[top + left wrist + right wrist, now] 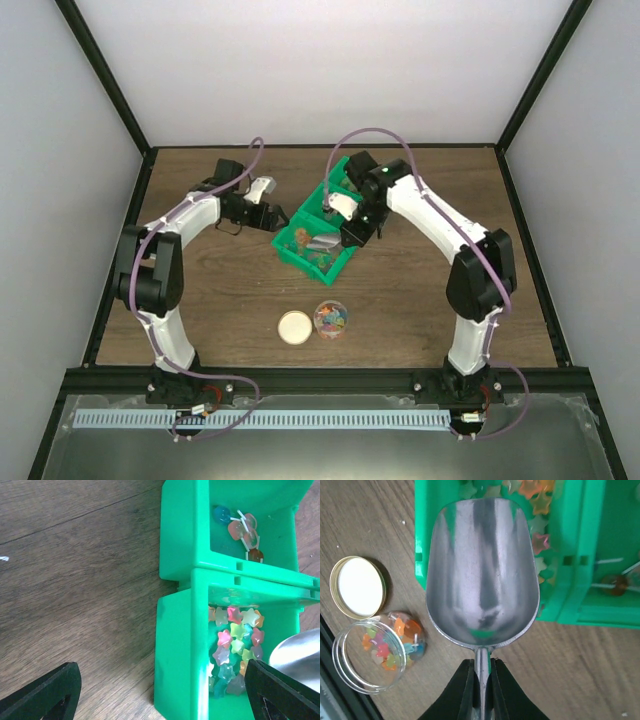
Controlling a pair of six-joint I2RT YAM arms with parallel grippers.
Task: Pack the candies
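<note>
Currently | left claw (pixel 162 677) spread wide astride green bin (pixel 180 645) | right claw (pixel 481 670) clenching empty scoop (pixel 482 575) over candies (pixel 540 545)

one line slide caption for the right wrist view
Empty metal scoop at the green bin of star candies, part-filled jar and lid alongside.

Star-shaped candies (pixel 235 640), pastel mixed colours, heaped in one compartment of the green bin (pixel 175 650); others, seemingly alike, in the clear jar (pixel 350 667).

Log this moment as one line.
left claw: open, at bin | right claw: shut on scoop handle | scoop: empty, over candies in bin | jar: partly filled, lid off beside it
</note>
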